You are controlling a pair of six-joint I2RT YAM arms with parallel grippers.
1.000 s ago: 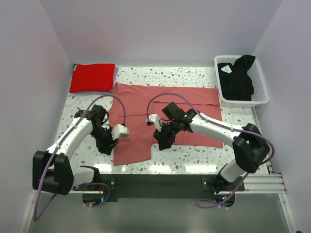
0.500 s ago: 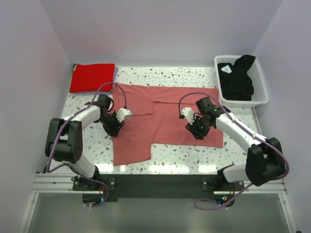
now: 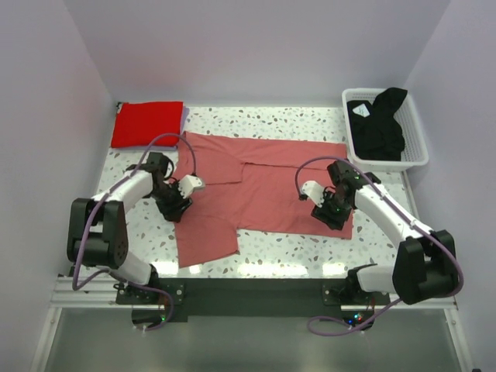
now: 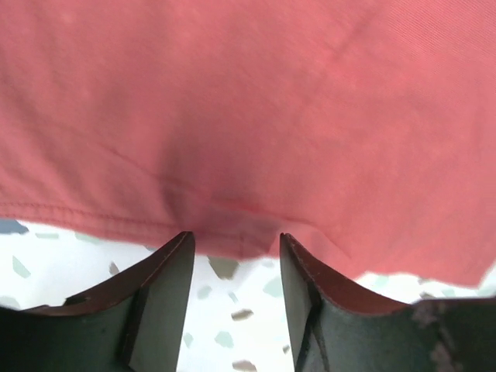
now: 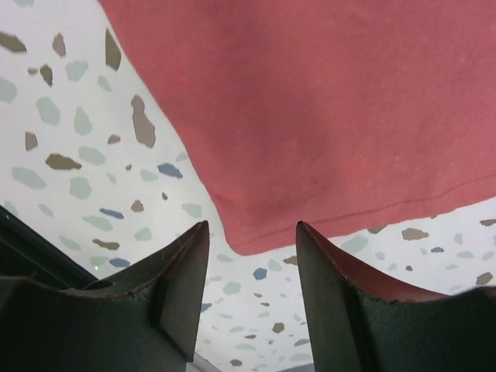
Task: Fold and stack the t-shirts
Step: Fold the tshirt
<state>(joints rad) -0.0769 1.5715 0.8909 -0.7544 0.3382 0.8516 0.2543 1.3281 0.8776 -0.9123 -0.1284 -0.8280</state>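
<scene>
Both of my grippers sit at the edges of the dusty salmon-pink soft cloth t-shirt (image 3: 271,182), which lies spread flat across the speckled white terrazzo table (image 3: 294,252). My left gripper (image 4: 236,242) has its fingers spread, with the shirt's left hem puckered just at their tips. My right gripper (image 5: 252,232) is likewise spread, the near right corner lying between its fingertips. I judge the cloth light, limp and quick to drag into wrinkles, so I would pinch the stitched hem, where it is thickest, and lift both sides together.
</scene>
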